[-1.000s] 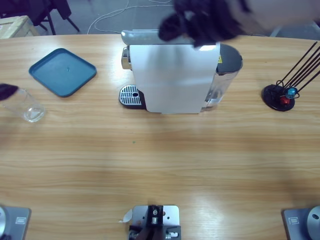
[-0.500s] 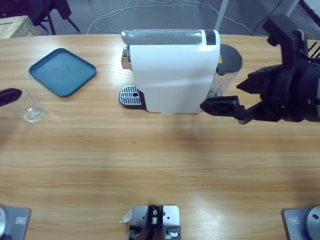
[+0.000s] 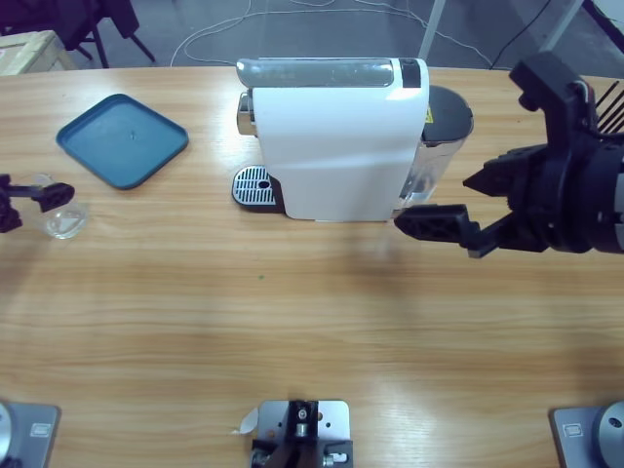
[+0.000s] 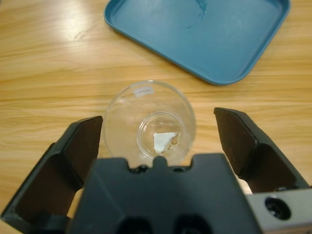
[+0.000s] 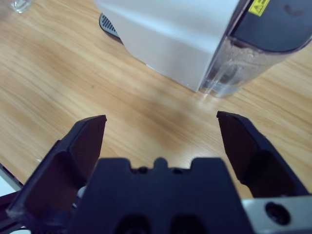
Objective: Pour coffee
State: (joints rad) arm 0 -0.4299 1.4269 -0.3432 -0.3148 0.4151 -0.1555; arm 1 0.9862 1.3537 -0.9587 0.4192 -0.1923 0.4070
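A clear empty glass (image 3: 64, 216) stands near the table's left edge. My left gripper (image 3: 29, 203) reaches in from the left, open. In the left wrist view the glass (image 4: 148, 124) sits between the spread jaws of the left gripper (image 4: 158, 119), with a gap on each side. The white coffee machine (image 3: 336, 146) stands at the back middle, its round drip grate (image 3: 254, 182) on its left side. My right gripper (image 3: 456, 202) hovers open just right of the machine. In the right wrist view the right gripper (image 5: 161, 118) holds nothing, and the machine (image 5: 170, 29) lies ahead.
A blue tray (image 3: 122, 139) lies at the back left, just beyond the glass (image 4: 204, 34). The machine's clear water tank (image 3: 441, 136) is on its right side (image 5: 253, 53). Black rods of a capsule stand (image 3: 606, 99) show behind the right arm.
The right arm swung from over the machine's top to the table's right side, and its gripper now hovers beside the machine. The left gripper moved in around the glass.
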